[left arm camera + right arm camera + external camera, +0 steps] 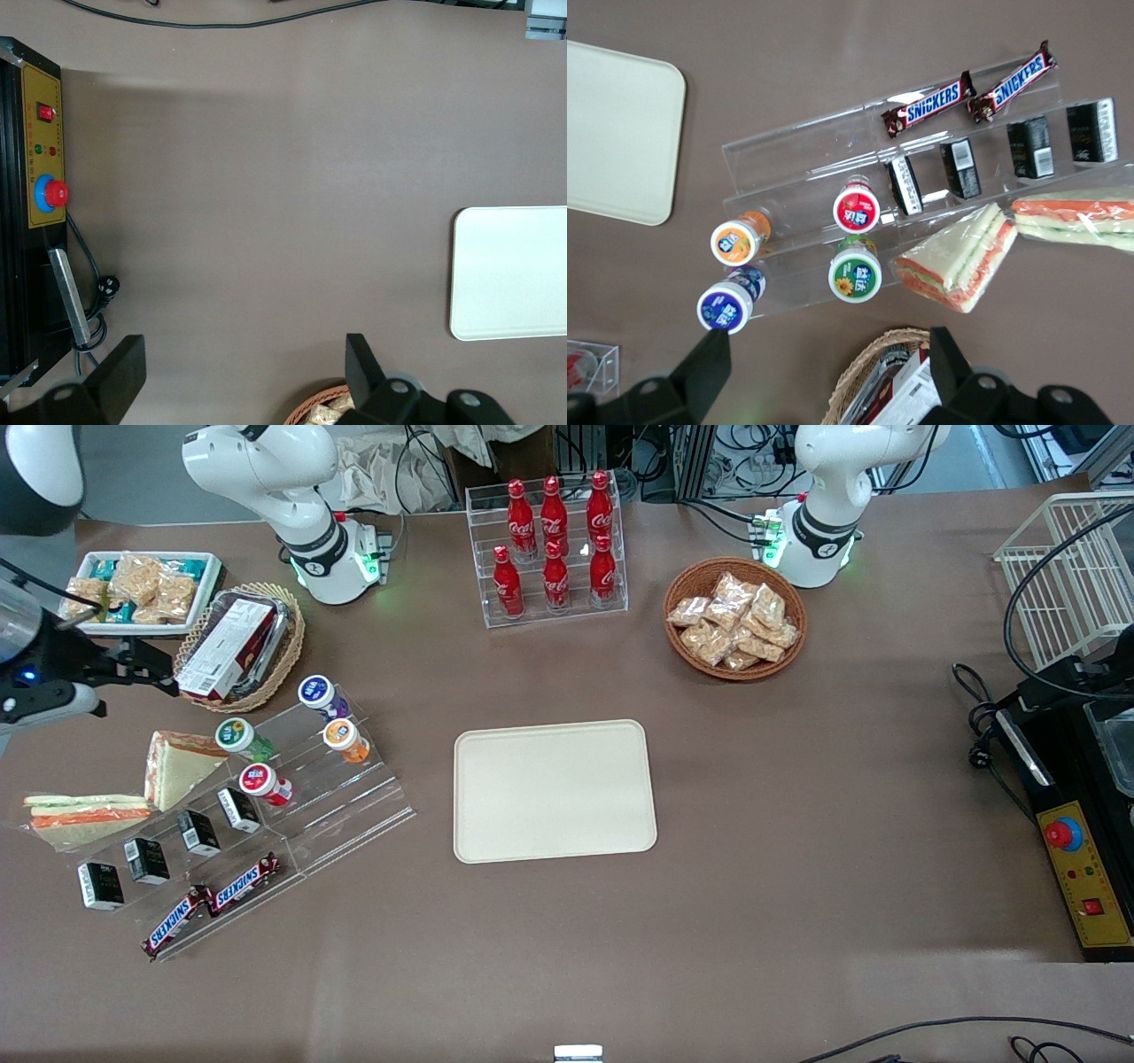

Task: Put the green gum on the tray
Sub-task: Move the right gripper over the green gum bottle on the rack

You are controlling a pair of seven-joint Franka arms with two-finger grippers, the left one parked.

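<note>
The green gum (234, 735) lies on the top step of a clear acrylic rack (354, 802), its green lid label facing up; it also shows in the right wrist view (855, 274). The cream-beige tray (554, 790) lies flat and bare at the table's middle, and shows in the right wrist view (616, 133) and the left wrist view (514, 270). My gripper (155, 666) hangs open and empty above the table, beside the wicker basket and farther from the front camera than the gum. In the right wrist view the gripper (828, 354) has its jaws wide apart.
On the rack are a purple gum (317, 692), an orange gum (344, 737), a red-lidded gum (261, 781), small black boxes (199, 833) and Snickers bars (244, 884). Sandwiches (177, 766) lie on its top step. A wicker basket with a box (235, 646), a white snack tray (142, 589), a cola rack (554, 549) and a snack basket (735, 620) stand farther back.
</note>
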